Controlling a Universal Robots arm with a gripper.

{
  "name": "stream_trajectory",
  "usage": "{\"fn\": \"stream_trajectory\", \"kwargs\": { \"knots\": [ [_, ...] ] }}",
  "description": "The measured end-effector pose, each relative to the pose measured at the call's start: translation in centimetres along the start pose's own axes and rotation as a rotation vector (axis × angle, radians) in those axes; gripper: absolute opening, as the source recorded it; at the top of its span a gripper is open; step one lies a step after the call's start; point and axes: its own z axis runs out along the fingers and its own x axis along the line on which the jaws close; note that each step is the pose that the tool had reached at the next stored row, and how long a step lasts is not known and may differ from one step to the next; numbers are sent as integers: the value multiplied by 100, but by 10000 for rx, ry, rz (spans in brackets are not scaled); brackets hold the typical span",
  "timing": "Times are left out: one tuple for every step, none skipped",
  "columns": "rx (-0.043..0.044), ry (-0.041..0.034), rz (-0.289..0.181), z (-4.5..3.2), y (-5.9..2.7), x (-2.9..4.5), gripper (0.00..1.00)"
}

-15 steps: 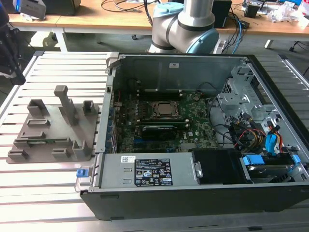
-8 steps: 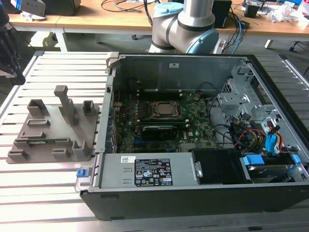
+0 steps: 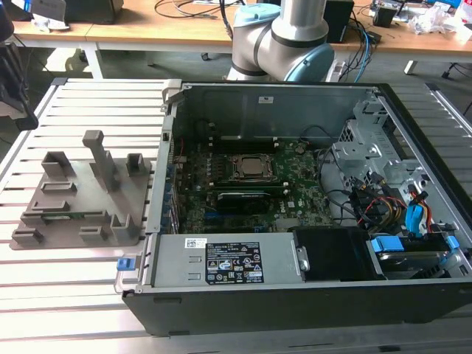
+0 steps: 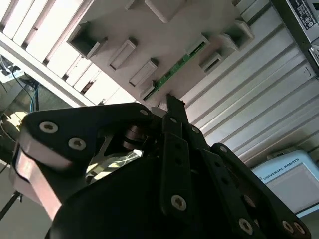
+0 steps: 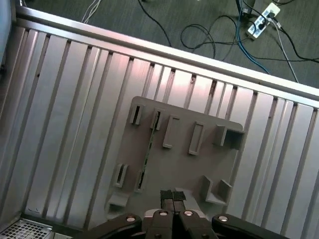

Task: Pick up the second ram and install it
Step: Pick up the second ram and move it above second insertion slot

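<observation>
The second ram (image 5: pixel 149 147) stands on edge in a slot of a grey holder plate (image 5: pixel 184 169), clear of the claw (image 5: pixel 173 195). In the first wrist view the claw hangs above the plate's edge with its two dark fingertips (image 5: pixel 167 195) pressed together and nothing between them. In the second wrist view the claw (image 4: pixel 174 105) points toward the ram's green strip (image 4: pixel 179 67), near it but not touching.

In the exterior view the ram (image 3: pixel 74 215) shows as a thin green line low in the holder plate (image 3: pixel 55 203), which lies on the slatted metal bench (image 3: pixel 88 110) to the exterior view's left of the open computer case (image 3: pixel 295 295). The robot arm (image 3: pixel 284 37) rises behind the case. Wooden desks (image 3: pixel 184 22) stand beyond it, and cables (image 5: pixel 209 35) and a power strip (image 5: pixel 261 22) lie on the grey floor (image 5: pixel 124 20).

A white printed label (image 3: pixel 234 269) sits on the metal cover inside the case.
</observation>
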Motion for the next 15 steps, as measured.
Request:
{"fn": "stream_trajectory", "kwargs": {
  "knots": [
    [-2,3,-187,0,0,0,11],
    [-2,6,-366,0,0,0,11],
    [-4,9,-550,0,0,0,11],
    [-6,11,-688,0,0,0,11],
    [-6,13,-794,0,0,0,11],
    [-7,16,-960,0,0,0,11],
    [-8,18,-1120,0,0,0,11],
    [-10,22,-1340,0,0,0,11],
    [-11,24,-1496,0,0,0,11],
    [-12,28,-1708,0,0,0,11],
    [-14,32,-1974,0,0,0,11],
    [-16,38,-2309,0,0,0,11],
    [-17,41,-2505,0,0,0,11],
    [-19,44,-2716,0,0,0,11],
    [-20,47,-2889,0,0,0,11]
  ]
}}
